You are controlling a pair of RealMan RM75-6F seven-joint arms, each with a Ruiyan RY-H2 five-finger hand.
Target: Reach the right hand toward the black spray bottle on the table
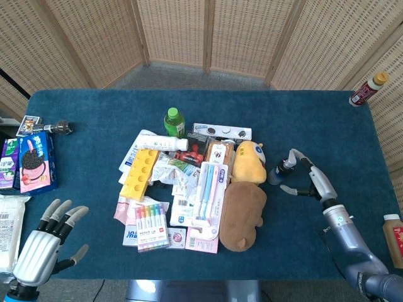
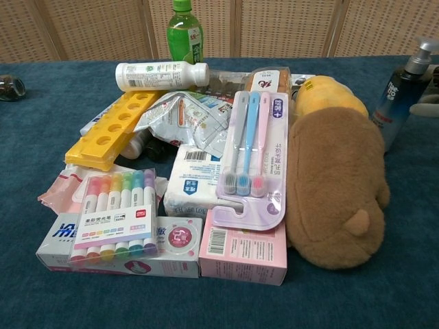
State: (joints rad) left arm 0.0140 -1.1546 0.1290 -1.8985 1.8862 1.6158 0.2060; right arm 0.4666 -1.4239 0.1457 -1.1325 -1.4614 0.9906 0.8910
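The black spray bottle with a grey nozzle stands upright on the blue table, just right of the yellow plush. My right hand is right beside the bottle on its right, fingers spread, thumb low and the other fingers near the nozzle. I cannot tell whether it touches. In the chest view the bottle stands at the right edge, with pale fingertips showing just beyond it. My left hand hovers at the table's front left corner, fingers apart and holding nothing.
A dense pile fills the middle: brown plush, toothbrush pack, highlighter set, yellow tray, green bottle. Snack boxes lie at the left edge. A red-labelled bottle stands at the far right corner, another near the front right edge.
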